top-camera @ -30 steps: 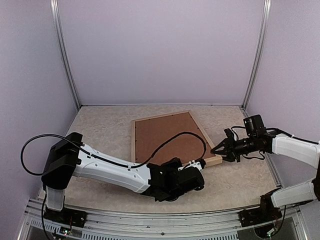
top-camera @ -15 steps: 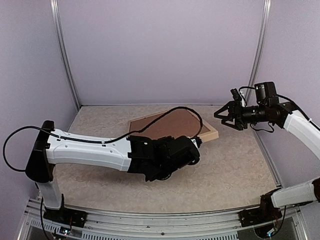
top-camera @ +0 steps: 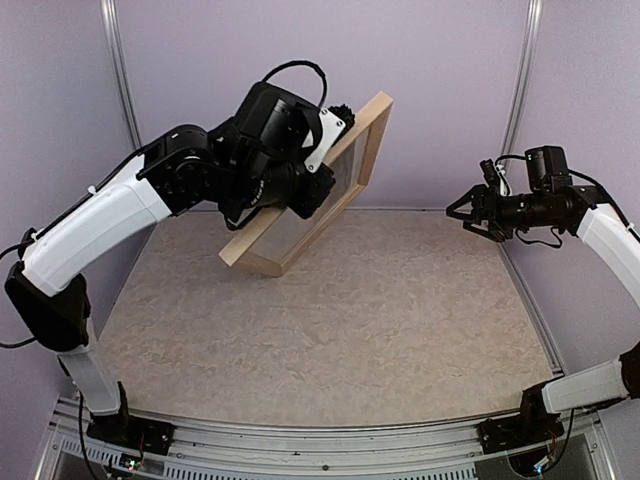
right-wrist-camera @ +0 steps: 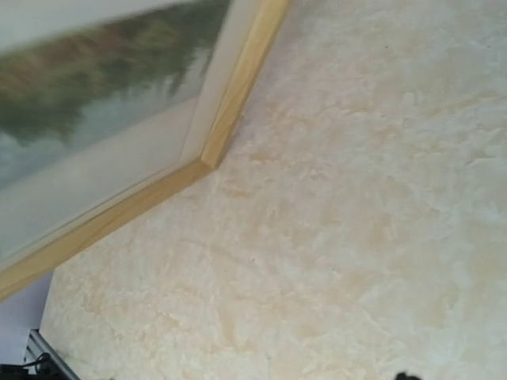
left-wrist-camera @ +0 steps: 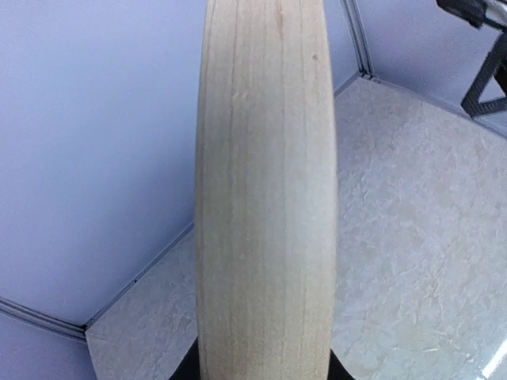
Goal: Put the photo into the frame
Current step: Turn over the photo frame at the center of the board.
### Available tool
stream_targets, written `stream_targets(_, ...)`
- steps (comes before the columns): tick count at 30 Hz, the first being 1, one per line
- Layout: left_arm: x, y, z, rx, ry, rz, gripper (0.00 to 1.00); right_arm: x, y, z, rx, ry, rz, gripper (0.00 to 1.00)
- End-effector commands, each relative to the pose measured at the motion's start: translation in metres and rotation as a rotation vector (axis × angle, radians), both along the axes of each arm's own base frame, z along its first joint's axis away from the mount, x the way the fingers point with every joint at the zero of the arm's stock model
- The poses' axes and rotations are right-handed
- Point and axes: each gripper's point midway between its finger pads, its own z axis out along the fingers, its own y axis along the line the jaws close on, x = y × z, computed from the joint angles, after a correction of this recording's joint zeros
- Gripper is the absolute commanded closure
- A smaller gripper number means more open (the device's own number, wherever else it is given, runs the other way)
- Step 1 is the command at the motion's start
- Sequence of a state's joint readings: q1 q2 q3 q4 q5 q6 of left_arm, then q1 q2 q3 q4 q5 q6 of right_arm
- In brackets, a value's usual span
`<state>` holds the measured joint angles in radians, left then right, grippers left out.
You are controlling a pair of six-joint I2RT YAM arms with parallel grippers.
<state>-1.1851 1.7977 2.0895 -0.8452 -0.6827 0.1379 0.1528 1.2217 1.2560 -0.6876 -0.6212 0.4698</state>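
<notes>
Wooden frame [top-camera: 338, 175], earlier flat on table [top-camera: 350, 330], now tilted aloft.

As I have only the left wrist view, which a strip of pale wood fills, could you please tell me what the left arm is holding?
Observer: The left pincer grips the frame by one edge, raised and tilted, apparently clear of the table.
Operator: Thank you. Is the photo in it?
Observer: The right wrist view shows the photo, blurred, sitting inside the frame.
Operator: And the right arm?
Observer: The right pincer hangs open and empty, off to the frame's right, not touching it.
</notes>
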Motion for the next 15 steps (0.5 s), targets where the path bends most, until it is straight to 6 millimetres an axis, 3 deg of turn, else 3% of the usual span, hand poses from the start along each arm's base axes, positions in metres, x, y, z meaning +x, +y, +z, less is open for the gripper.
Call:
stream_targets(1, -0.004, 0.011, 0.090, -0.468, 0.100, -0.082, 1.00, 0.005, -0.006, 0.000, -0.023, -0.001, -0.005, 0.25)
stream_targets(8, 0.027, 0.055, 0.136, -0.836, 0.276, -0.177, 1.00, 0.007, -0.004, -0.010, -0.019, 0.015, 0.006, 0.26)
stream_targets(10, 0.036, 0.070, 0.142, -0.920, 0.323, -0.203, 1.00, 0.007, -0.004, -0.014, -0.020, 0.018, 0.009, 0.26)
stream_targets(15, 0.055, 0.089, 0.136, -1.087, 0.471, -0.264, 1.00, 0.006, -0.003, -0.019, -0.012, 0.024, 0.012, 0.26)
